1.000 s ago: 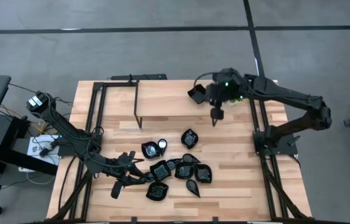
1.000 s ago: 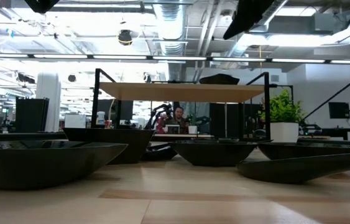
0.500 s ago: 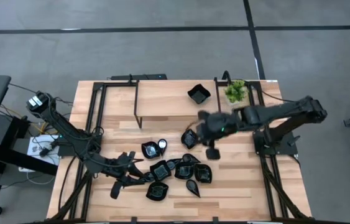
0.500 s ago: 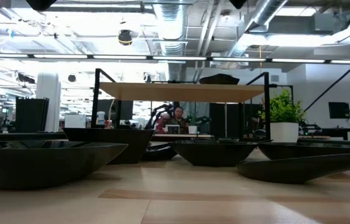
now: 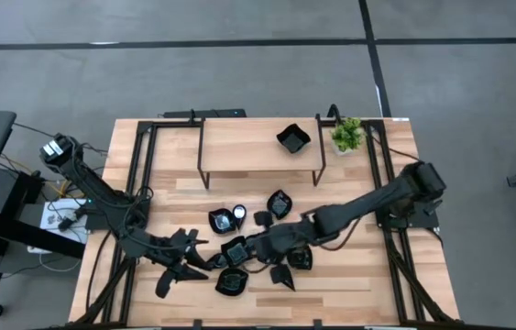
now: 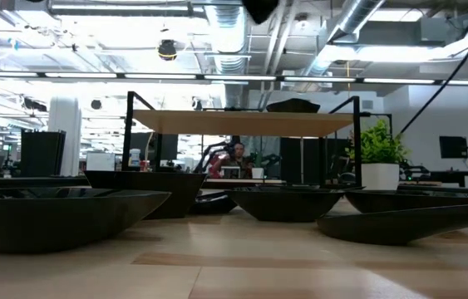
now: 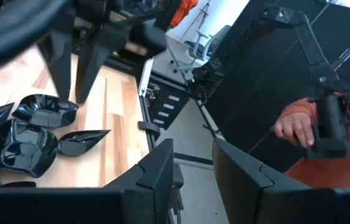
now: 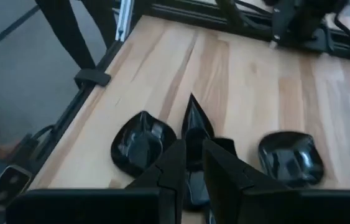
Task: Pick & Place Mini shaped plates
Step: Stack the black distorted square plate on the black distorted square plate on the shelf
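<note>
About a dozen mini shaped plates (image 5: 271, 249) lie clustered on the worktop (image 5: 239, 183); one more dish (image 5: 292, 138) sits on the raised shelf (image 5: 239, 145) beside the potted plant (image 5: 347, 134). The right gripper (image 5: 250, 249) hovers over the cluster, fingers (image 8: 178, 168) narrowly parted and empty. The left gripper (image 5: 170, 275) rests beside the cluster, fingers (image 7: 156, 168) narrowly parted.

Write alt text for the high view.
Seen from above, the right arm's tool reaches into a cluster of mini shaped plates on a wooden table. One plate sits on a raised shelf beside a potted plant; the left tool waits nearby.
</note>
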Tool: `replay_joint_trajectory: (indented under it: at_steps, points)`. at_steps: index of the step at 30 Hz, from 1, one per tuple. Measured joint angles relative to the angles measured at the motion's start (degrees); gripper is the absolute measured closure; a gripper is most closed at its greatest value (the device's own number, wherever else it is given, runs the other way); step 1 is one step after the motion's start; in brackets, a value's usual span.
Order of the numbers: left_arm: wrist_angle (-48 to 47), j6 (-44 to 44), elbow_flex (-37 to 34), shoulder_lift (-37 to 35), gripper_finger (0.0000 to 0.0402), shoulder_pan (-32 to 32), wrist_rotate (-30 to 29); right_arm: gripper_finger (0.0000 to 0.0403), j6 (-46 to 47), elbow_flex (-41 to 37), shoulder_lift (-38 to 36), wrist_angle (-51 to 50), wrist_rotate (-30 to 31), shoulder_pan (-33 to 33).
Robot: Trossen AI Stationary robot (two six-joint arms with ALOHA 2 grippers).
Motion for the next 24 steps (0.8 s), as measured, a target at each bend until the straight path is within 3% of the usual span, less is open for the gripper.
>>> replay_joint_trajectory:
  at_steps: [5, 15, 24]
  points:
    - [0.0, 0.9, 0.0, 0.0, 0.0289, -0.3, -0.1, 0.0353, -2.5, 0.0, 4.6, 3.9, -0.2, 0.2]
    - [-2.9, 15.1, 0.0, -0.1, 0.0289, -0.2, -0.1, 0.0353, -2.2, 0.0, 7.2, 4.8, -0.5, 0.5]
    - [-19.8, 4.4, 0.0, -2.5, 0.0289, 3.0, -1.1, 0.0353, 2.3, 0.0, 7.2, 4.4, -0.5, 0.5]
